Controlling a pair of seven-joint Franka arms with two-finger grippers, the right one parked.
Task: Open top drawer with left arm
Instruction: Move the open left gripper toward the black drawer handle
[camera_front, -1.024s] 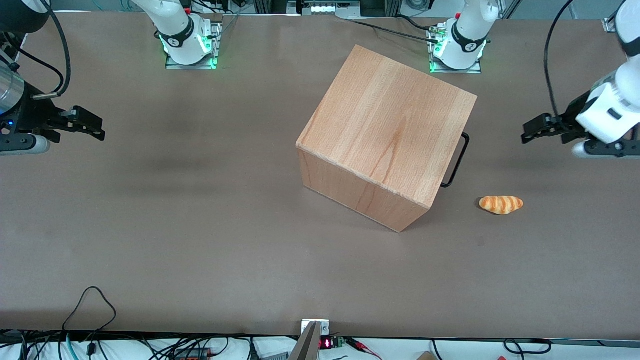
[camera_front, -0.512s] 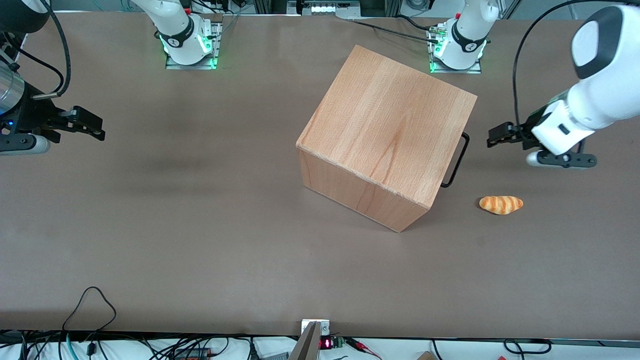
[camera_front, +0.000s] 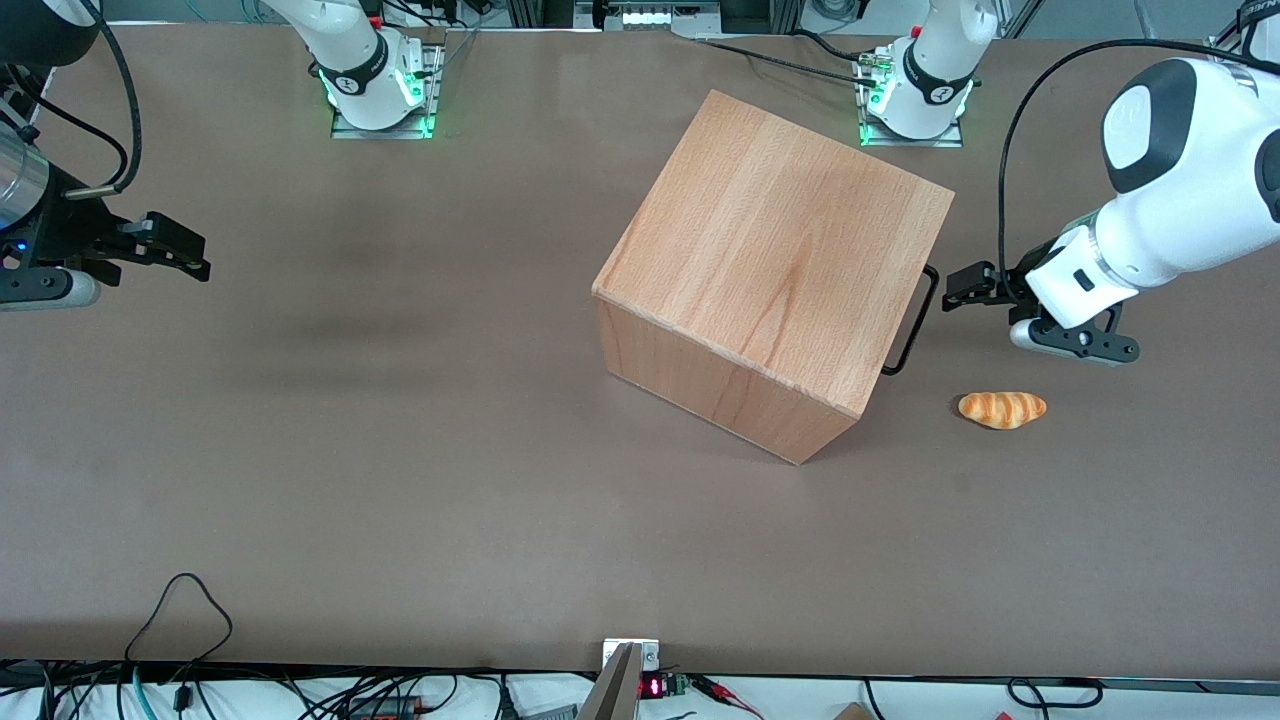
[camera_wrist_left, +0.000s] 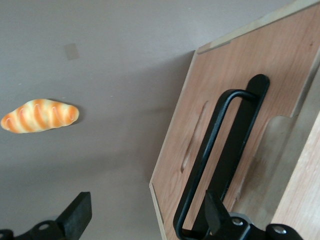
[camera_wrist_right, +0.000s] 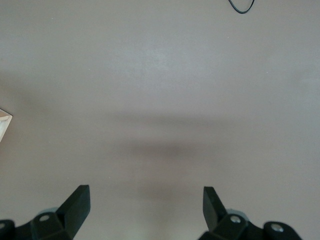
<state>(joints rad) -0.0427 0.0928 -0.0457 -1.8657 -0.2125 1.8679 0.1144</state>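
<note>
Brown table (camera_front: 400, 450); closed beech top drawer (camera_wrist_left: 220, 100), open pincer (camera_front: 952, 290) beside it.

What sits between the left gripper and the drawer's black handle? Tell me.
Nothing: the open left gripper hangs just short of the black handle of the top drawer, with only bare table in the gap, per the front view.

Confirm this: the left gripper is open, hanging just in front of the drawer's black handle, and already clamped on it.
Not clamped. The left wrist view shows the gripper open, one finger overlapping the handle but not closed on it. The front view shows it just short of the drawer.
</note>
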